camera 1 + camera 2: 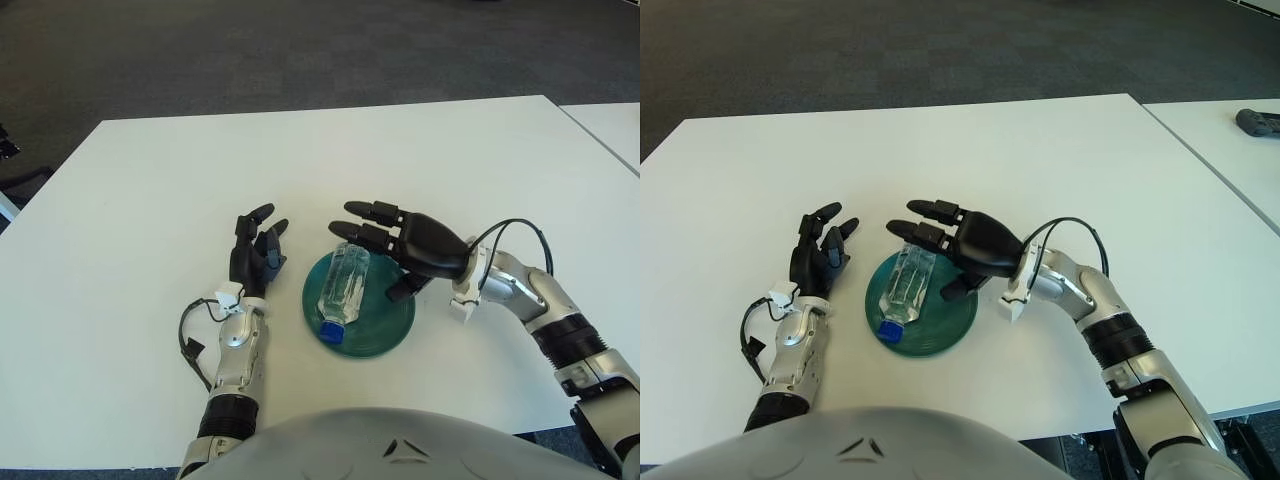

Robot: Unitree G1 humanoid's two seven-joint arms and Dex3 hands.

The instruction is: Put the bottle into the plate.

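A clear plastic bottle (pixel 343 284) with a blue cap lies on its side in the dark green plate (pixel 390 327), cap toward me. My right hand (pixel 400 240) hovers just beyond and right of the bottle, over the plate's far right rim, fingers spread and holding nothing. Left of the plate, my left hand (pixel 256 247) shows with its fingers spread upward, apart from the rim. In the right eye view the bottle (pixel 908 283) and the plate (pixel 950 327) appear the same way.
The white table (pixel 150 200) extends well beyond the plate on all sides. A second white table (pixel 1230 150) stands to the right across a narrow gap, with a dark object (pixel 1260 122) on it. Dark carpet lies behind.
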